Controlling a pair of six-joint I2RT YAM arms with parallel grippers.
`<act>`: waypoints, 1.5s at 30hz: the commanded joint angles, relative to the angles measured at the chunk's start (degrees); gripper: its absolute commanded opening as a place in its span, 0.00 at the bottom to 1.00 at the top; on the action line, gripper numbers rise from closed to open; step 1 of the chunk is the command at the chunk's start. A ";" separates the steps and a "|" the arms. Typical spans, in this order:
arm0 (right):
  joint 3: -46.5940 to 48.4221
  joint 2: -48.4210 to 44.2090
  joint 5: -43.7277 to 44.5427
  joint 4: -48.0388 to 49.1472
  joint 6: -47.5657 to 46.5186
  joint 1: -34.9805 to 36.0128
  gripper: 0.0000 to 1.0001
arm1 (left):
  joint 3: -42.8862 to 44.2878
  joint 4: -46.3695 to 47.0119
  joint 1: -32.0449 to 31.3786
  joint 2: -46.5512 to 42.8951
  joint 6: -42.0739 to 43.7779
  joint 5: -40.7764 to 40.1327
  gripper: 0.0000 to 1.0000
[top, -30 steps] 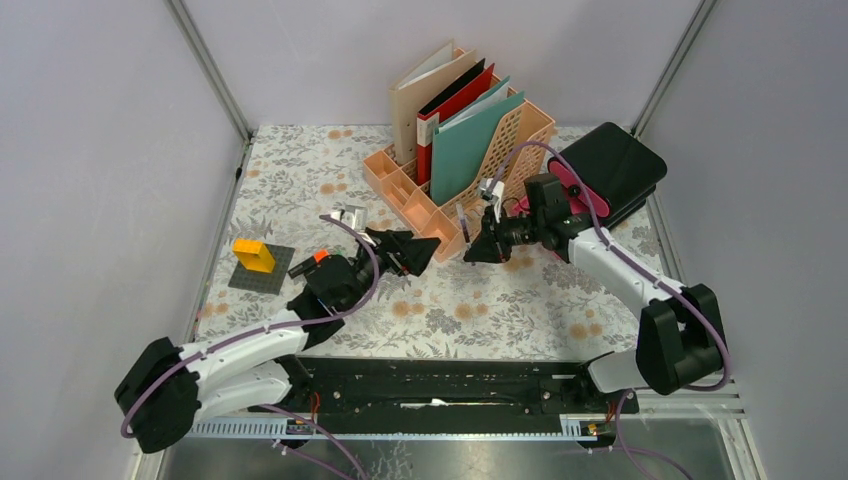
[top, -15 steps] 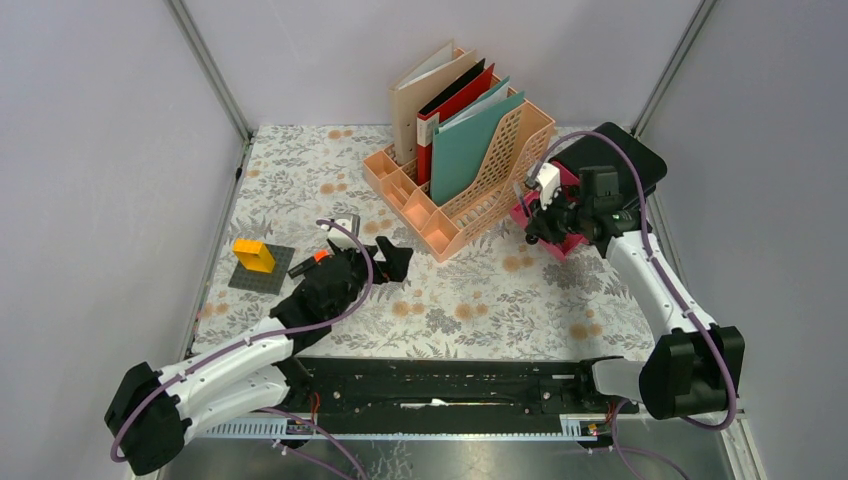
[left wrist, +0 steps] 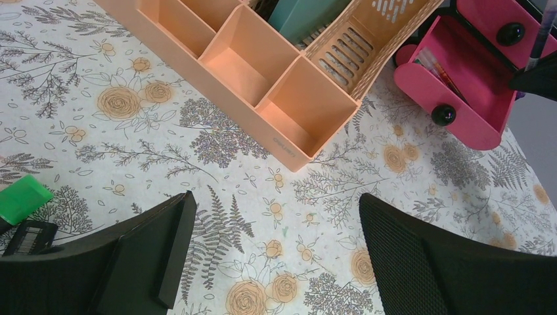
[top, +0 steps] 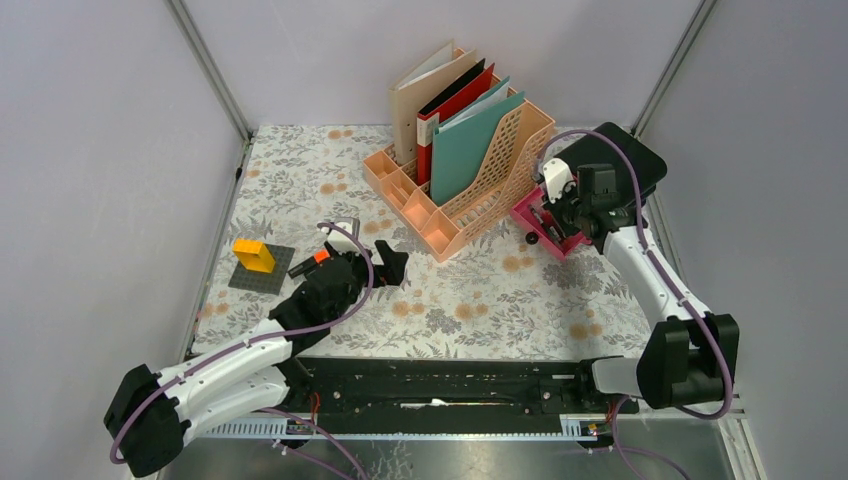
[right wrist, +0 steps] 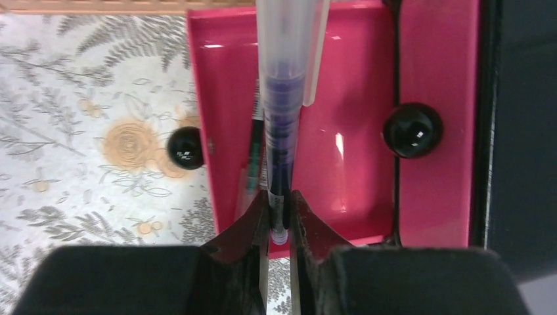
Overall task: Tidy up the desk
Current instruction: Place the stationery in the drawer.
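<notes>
On your floral desk (top: 480, 300), folders (top: 465, 140) fill the peach rack (top: 505, 165); right gripper (right wrist: 280, 210) pinches a pen (right wrist: 286, 85) over the pink drawer (right wrist: 358, 79), left gripper (left wrist: 276, 243) gapes.

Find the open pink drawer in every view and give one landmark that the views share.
Top external: pink drawer right of centre, beside the peach rack.
Left wrist: pink drawer in the top right corner, beyond the rack's near end.
Right wrist: pink drawer fills the centre, under the pen that the right gripper holds.
Shared landmark: the black knob on its front.
</notes>
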 commanded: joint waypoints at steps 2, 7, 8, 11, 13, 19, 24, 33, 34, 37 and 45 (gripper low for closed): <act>-0.37 2.73 10.55 4.26 1.85 -0.24 0.13 | -0.43 1.32 0.39 -0.98 0.74 -1.35 0.99; -0.81 4.98 12.90 5.48 2.93 -0.22 0.18 | -0.61 1.04 0.43 -1.38 0.76 -1.66 0.99; -0.89 5.25 13.11 5.56 3.09 -0.26 0.20 | -0.65 1.01 0.44 -1.42 0.77 -1.77 0.99; -1.09 6.66 14.58 5.99 3.19 -0.26 0.23 | -0.80 0.93 0.57 -1.64 0.82 -1.86 0.99; -1.01 7.76 16.20 6.33 3.69 -0.22 0.25 | -0.83 0.96 0.50 -1.69 0.82 -1.87 0.99; -0.75 8.83 16.73 6.45 4.41 -0.24 0.42 | -0.92 0.72 0.63 -2.06 1.06 -2.03 0.99; -0.41 7.70 14.46 5.89 5.17 -0.23 0.46 | -1.01 -0.01 0.79 -2.46 1.43 -2.38 0.99; 1.20 3.32 0.00 1.55 4.71 -0.30 0.50 | -0.08 -3.95 1.00 -3.51 2.24 -5.04 0.99; 1.27 2.72 -2.06 1.12 4.44 -0.36 0.51 | 0.08 -4.52 1.05 -3.58 2.30 -5.39 0.99; 1.37 1.00 -7.72 -0.16 3.33 -0.32 0.51 | 0.39 -5.61 1.08 -3.63 2.49 -6.43 0.99; 0.75 -1.76 -20.50 -2.64 -0.20 -0.33 0.51 | 1.34 -6.26 1.14 -2.23 2.34 -6.76 0.99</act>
